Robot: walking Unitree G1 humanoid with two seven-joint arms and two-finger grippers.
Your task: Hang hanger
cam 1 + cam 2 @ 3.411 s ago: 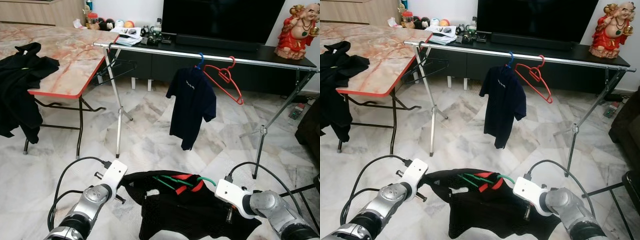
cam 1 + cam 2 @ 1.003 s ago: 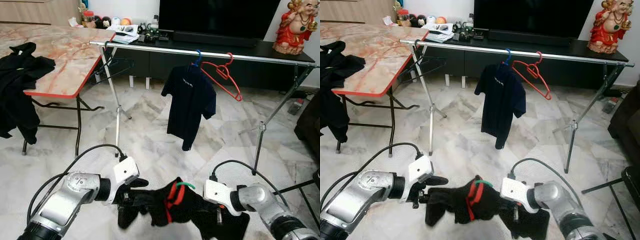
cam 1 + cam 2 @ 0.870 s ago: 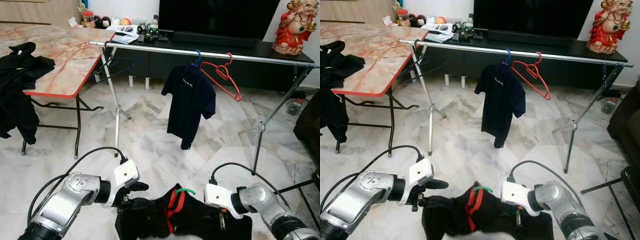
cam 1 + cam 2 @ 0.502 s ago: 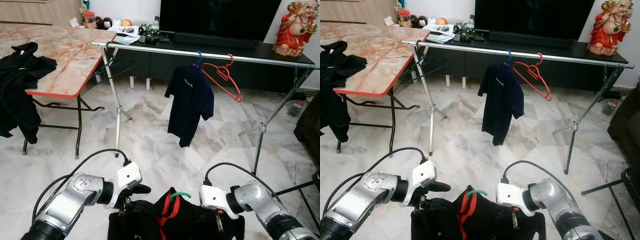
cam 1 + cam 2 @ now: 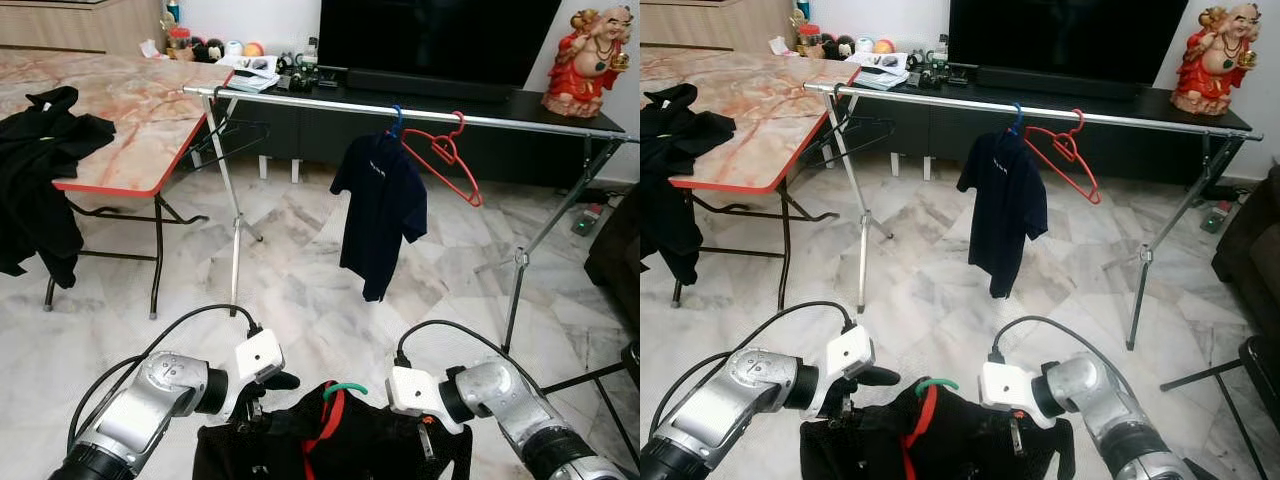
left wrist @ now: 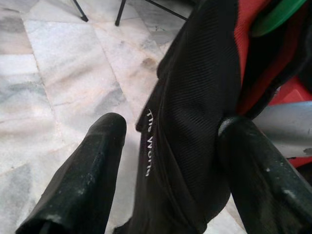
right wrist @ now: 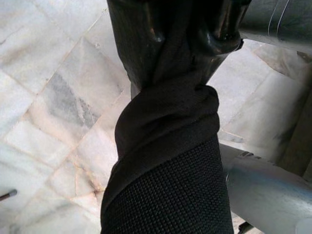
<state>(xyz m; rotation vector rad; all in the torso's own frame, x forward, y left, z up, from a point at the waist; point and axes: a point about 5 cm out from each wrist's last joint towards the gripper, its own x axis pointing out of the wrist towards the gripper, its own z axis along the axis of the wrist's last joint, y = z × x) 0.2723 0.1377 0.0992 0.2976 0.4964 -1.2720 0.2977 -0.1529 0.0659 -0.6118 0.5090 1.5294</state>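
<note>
A black shirt [image 5: 380, 455] with a red collar [image 5: 325, 432] sits on a green hanger whose hook [image 5: 345, 388] sticks up. The shirt is held low between my two grippers, above the marble floor. My left gripper [image 5: 268, 395] is at the shirt's left edge. In the left wrist view its fingers [image 6: 87, 165] stand apart, with the fabric [image 6: 195, 112] lying against one of them. My right gripper [image 7: 180, 53] is shut on twisted black cloth at the shirt's right side [image 5: 425, 440]. The silver clothes rail [image 5: 510, 120] stands ahead, across the floor.
On the rail hang a navy shirt [image 5: 380, 215] on a blue hanger, a bare red hanger [image 5: 445, 155] and black hangers [image 5: 225, 135] at its left end. A red-edged table [image 5: 130, 110] with a black garment [image 5: 40, 170] stands left. A dark seat [image 5: 615, 250] is right.
The shirt hangs between the grippers much as it did a second ago. The right gripper and the green hook have shifted slightly left. The camera moved a little.
</note>
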